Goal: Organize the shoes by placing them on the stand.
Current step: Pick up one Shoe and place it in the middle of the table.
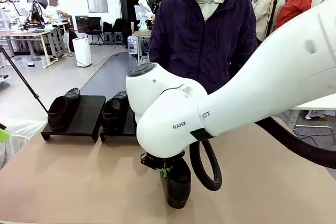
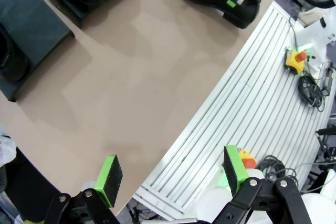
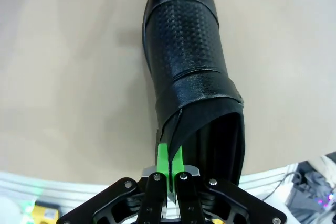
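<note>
So here's my setup: the table point(image 1: 79, 182) has two stands at its far left. The left stand point(image 1: 84, 116) carries one shoe point(image 1: 62, 109) on its left half, right half bare. The second stand point(image 1: 126, 127) sits just beside it with another shoe point(image 1: 115, 109) on it, though my own right arm blocks most of that one from the front camera, so I can't say how much room is left there.

The shoe I'm working point(image 3: 191, 72) is down at the near edge of the table, roughly in the middle. From the right wrist camera, its long axis runs straight away from the right gripper point(image 3: 169, 166), toe pointing off ahead, heel opening closest to me. The green pads are pinched together on the thin leather at the side of that opening, so it looks like I've got it by the collar.

The part that matters: the stands lie up and to the left of this shoe, well apart from it, and I reckon it'll need carrying across that way.

The left gripper point(image 2: 173, 177) is wide open, holding nothing, hanging over the table's near edge.
</note>
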`<state>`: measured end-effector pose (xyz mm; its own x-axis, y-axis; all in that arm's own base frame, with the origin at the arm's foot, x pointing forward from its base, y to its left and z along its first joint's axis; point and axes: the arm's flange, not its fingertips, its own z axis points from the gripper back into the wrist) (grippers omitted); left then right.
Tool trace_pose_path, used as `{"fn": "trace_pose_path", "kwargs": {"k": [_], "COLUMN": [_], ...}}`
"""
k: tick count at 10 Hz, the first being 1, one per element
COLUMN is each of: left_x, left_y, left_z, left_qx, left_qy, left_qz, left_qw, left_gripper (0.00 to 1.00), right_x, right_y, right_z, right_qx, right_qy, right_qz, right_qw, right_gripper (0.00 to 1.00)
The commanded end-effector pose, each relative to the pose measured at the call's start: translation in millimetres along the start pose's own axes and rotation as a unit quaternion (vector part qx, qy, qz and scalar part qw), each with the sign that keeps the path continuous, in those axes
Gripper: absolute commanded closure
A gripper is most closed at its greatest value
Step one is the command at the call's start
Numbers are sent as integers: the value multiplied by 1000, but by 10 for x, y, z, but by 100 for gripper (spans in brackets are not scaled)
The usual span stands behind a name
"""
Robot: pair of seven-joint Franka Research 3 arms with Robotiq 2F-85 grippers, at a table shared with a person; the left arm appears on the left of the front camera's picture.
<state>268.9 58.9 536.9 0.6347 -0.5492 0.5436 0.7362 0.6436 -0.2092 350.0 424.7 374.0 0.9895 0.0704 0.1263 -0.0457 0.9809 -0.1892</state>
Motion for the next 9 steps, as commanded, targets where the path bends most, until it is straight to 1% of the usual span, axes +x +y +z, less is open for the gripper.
{"fn": "trace_pose_path", "kwargs": {"k": [1,2,3,4,5,6,7,8,9], "left_x": [2,2,2,2,2,2,2,2,2], "left_y": [10,10,10,10,10,10,10,10,10], "left_z": [-10,-10,-10,-10,-10,-10,-10,-10,-10], "left_qx": [1,1,1,1,1,1,1,1,1], "left_qy": [-3,-3,-3,-3,-3,-3,-3,-3,-3], "left_qz": [0,0,0,0,0,0,0,0,0], "left_qw": [1000,1000,1000,1000,1000,1000,1000,1000,1000], "left_gripper": [0,0,0,0,0,0,0,0,0], "right_x": [114,107,112,105,105,103,109,107,89], "right_y": [190,205,200,178,132,40,-185,-645,-1178], "right_z": [-42,-54,-57,-56,-32,22,134,350,553], "right_qx": [-28,-16,-12,-6,-1,3,18,31,54], "right_qy": [-10,-15,-7,-5,-3,-2,-1,1,7], "right_qz": [-23,-17,-18,-16,-20,-20,-15,-15,1], "right_qw": [999,1000,1000,1000,1000,1000,1000,999,998], "right_gripper": [100,100,63,8,0,0,0,0,0]}}
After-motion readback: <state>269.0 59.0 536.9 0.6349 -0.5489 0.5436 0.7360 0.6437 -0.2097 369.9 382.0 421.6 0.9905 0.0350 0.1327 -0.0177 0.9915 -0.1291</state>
